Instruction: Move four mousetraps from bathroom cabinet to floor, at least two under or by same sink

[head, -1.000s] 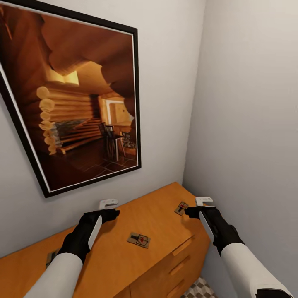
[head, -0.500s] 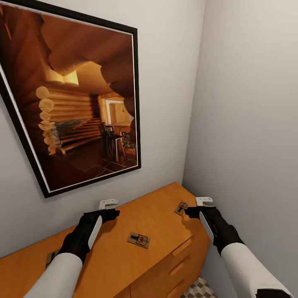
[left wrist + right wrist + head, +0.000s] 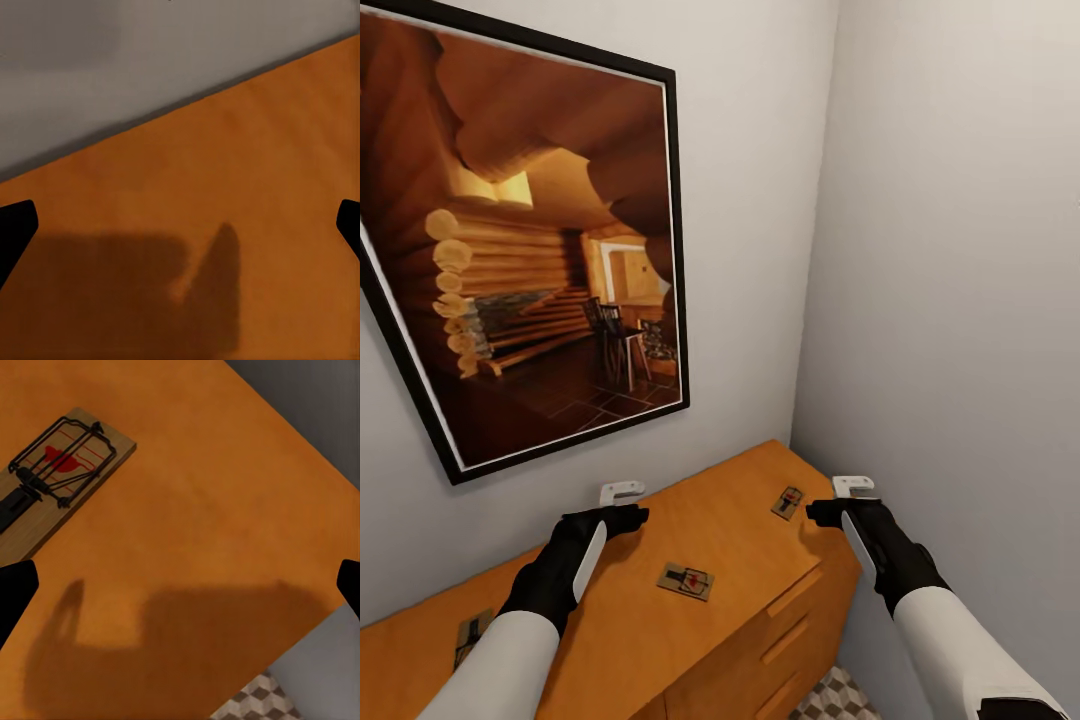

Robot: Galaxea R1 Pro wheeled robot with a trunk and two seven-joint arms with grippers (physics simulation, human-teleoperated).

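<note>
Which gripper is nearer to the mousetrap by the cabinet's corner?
Right. The right gripper hovers just beside that mousetrap; the left gripper is farther along the cabinet.

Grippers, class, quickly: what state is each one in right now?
Left gripper: open, empty.
Right gripper: open, empty.

Big framed picture [image 3: 525, 250] on the wall, black frame, shows a log-cabin room with chairs; hangs above and ahead of the left gripper. Plain grey walls [image 3: 960, 250] meet in a corner above and ahead of the right gripper.
</note>
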